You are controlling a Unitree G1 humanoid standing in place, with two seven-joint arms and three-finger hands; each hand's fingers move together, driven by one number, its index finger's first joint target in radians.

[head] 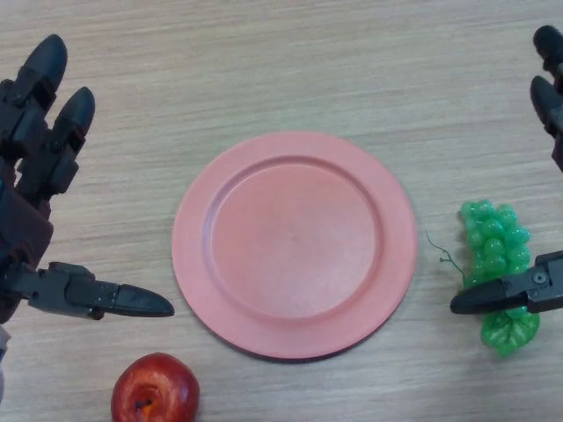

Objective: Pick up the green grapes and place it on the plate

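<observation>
A bunch of green grapes (pixel 497 246) with a green leaf lies on the wooden table, to the right of the round pink plate (pixel 193 255). The plate holds nothing. My right hand (pixel 515 294) is open at the right edge; its thumb lies over the lower part of the bunch and its fingers (pixel 547 88) point up, above the grapes. My left hand (pixel 44 149) is open at the left edge, fingers straight and thumb pointing toward the plate, holding nothing.
A red apple (pixel 155 389) sits at the bottom left, just below my left thumb and close to the plate's lower left rim. Bare wooden table lies beyond the plate.
</observation>
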